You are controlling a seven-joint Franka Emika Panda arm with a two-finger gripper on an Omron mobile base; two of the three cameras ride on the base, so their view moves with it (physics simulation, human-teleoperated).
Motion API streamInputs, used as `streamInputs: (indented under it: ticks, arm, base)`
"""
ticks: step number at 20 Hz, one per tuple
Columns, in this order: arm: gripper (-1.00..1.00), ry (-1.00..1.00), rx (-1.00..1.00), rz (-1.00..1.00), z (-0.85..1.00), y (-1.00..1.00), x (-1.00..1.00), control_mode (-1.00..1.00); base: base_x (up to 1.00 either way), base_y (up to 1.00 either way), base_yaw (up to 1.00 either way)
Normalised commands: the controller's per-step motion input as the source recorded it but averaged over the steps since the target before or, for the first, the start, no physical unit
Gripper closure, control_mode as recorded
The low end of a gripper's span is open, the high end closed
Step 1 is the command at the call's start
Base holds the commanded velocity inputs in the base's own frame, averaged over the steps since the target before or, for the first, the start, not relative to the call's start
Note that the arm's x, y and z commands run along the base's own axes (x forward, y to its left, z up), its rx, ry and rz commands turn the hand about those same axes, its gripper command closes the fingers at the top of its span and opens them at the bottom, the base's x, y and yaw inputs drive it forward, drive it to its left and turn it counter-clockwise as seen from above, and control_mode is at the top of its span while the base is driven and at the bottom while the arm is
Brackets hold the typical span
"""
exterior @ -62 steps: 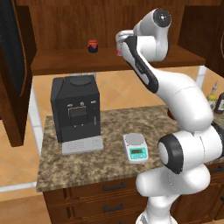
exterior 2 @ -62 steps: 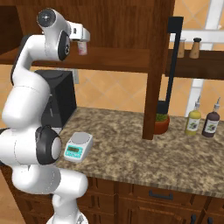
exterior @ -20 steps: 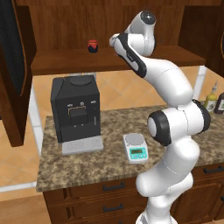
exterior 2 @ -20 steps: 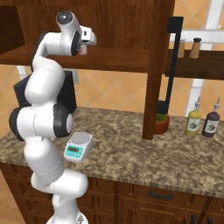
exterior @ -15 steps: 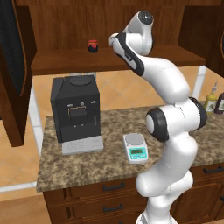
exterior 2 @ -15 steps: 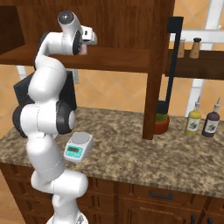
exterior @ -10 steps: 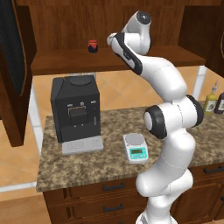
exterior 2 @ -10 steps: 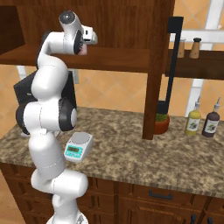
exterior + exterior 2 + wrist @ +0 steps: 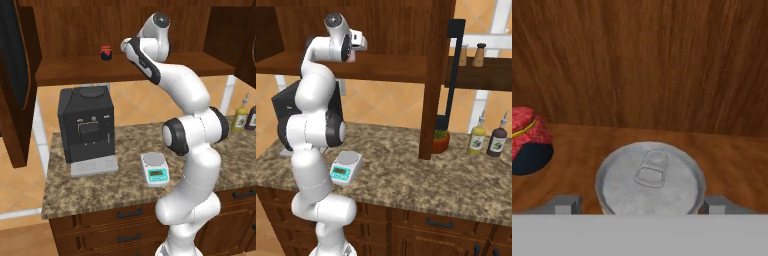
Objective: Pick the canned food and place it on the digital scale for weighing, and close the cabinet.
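My jaws straddle the silvery pull-tab canned food (image 9: 650, 178) on the brown wooden cabinet (image 9: 637, 60) shelf; grip seemingly unclenched, no writing legible.

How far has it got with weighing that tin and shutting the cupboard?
Nothing is finished yet. The can stands on the cabinet shelf next to a red-lidded jar. In hand: the gripper is at the can, one finger on each side; whether they grip it I cannot tell. Left: lift the can, set it on the scale, whose platter is bare, then swing the open cabinet doors shut.
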Motion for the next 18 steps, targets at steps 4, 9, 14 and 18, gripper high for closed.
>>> streamInputs:
  ticks: [4, 9, 14, 18]
  arm:
    - [1.0, 0.0, 0.0, 0.0, -0.05, 0.02, 0.0, -1.0]
    - [1.0, -0.06, 0.0, 0.01, -0.28, 0.12, -0.18, -1.0]
    - [1.0, -0.33, 0.02, 0.02, -0.09, 0.03, -0.97, -1.0]
    - [1.0, -0.23, 0.1, 0.0, 0.26, -0.07, -1.0, -1.0]
  base:
    - [0.0, 0.0, 0.0]
    - [0.0, 0.0, 0.0]
    - [0.0, 0.0, 0.0]
    - [0.0, 0.0, 0.0]
